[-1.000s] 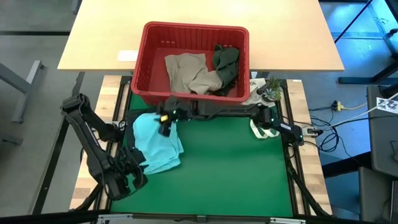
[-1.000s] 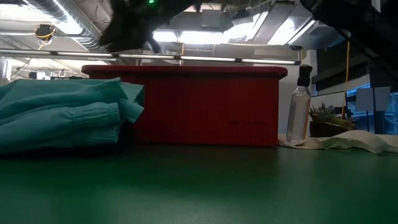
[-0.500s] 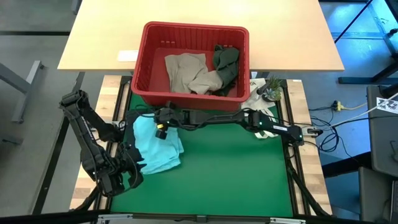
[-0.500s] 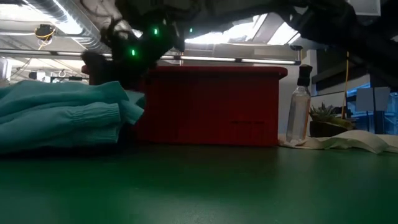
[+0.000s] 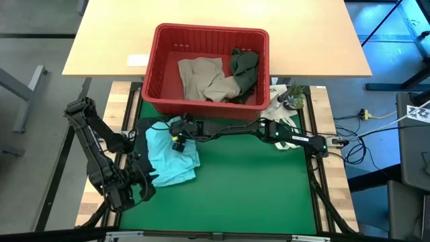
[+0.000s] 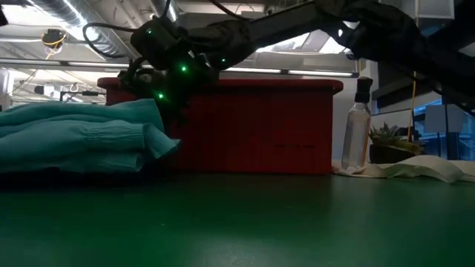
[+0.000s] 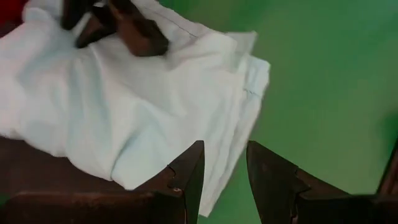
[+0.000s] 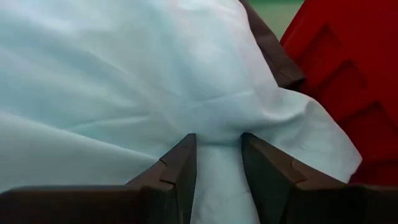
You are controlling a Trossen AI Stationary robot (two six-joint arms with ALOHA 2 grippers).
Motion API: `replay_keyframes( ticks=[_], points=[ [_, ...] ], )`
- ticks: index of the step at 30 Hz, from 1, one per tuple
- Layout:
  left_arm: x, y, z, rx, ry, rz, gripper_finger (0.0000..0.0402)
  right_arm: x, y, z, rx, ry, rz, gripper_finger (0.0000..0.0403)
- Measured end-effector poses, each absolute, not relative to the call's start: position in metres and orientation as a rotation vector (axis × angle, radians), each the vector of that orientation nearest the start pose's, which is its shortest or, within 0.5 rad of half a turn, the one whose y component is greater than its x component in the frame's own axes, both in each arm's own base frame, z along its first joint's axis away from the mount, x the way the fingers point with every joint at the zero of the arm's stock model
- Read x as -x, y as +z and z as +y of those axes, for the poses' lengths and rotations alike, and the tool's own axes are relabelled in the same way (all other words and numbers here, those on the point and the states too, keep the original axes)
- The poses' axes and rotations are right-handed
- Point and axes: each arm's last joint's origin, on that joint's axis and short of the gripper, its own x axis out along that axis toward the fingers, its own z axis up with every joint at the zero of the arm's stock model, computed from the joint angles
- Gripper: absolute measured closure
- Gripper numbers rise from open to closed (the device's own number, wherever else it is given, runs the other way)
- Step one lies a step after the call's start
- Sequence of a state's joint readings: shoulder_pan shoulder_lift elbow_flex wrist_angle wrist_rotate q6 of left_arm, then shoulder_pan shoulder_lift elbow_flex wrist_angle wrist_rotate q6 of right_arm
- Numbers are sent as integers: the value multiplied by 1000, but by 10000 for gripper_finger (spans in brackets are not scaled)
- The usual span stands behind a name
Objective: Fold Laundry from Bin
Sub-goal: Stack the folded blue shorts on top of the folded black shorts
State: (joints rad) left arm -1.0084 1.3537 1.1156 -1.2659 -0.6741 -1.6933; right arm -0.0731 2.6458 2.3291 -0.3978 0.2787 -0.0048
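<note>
The light teal garment (image 5: 168, 160) lies folded on the green mat at the table's left, in front of the red bin (image 5: 208, 32); it also shows in the low view (image 6: 74, 137). A dark cloth (image 8: 273, 59) shows under its far edge. My right gripper (image 5: 176, 139) reaches across from the right and is part open at the teal garment's far right part (image 8: 124, 81). My left gripper (image 5: 142, 179) hovers over the garment's near left corner (image 7: 124, 106), its fingers a little apart and empty. A beige garment (image 5: 205, 79) and a dark olive one (image 5: 243, 67) lie in the bin. My right gripper has its two fingers apart at the teal cloth (image 8: 217, 127), near the garment's far right corner by the bin. The fingers come from above, slanting down. The garment lies on the mat; one layer or several, I cannot tell.
A white cloth bag (image 5: 281, 140) lies at the mat's far right, beside a spray bottle (image 6: 358, 130) and a small plant (image 5: 292, 97). The bin's wall (image 6: 252, 126) stands right behind the garment. The mat's middle and right (image 5: 255, 181) are bare.
My right gripper has come down from above onto the teal garment's far right part, and the cloth's top there has sunk a little under it. The garment stays in place on the mat.
</note>
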Motion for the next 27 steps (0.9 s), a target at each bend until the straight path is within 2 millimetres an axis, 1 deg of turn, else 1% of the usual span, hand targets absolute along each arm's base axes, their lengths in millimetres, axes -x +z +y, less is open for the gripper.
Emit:
replay_keyframes(
  ticks=[2, 4, 8, 10, 13, 15, 19, 23, 27],
  points=[
    [-132, 272, -175, 455, 594, 810, 287, -573, 153, -50, 78, -334, 712, 272],
    [-130, 272, -172, 484, 645, 799, 287, -571, 165, -48, 78, -332, 697, 272],
    [-126, 272, -162, 522, 772, 770, 287, -567, 200, -41, 74, -315, 628, 272],
    [-125, 273, -156, 534, 846, 756, 287, -564, 219, -34, 69, -290, 593, 272],
    [-127, 274, -147, 543, 928, 740, 287, -560, 236, -17, 64, -227, 569, 272],
    [-132, 274, -143, 559, 957, 732, 287, -560, 239, -1, 64, -177, 563, 272],
    [-142, 273, -133, 600, 1038, 751, 287, -558, 238, 35, 78, -92, 580, 272],
    [-150, 272, -123, 594, 1090, 845, 287, -552, 230, 67, 105, -34, 649, 272],
    [-157, 273, -110, 562, 1097, 958, 287, -546, 226, 91, 130, 10, 685, 272]
  ],
)
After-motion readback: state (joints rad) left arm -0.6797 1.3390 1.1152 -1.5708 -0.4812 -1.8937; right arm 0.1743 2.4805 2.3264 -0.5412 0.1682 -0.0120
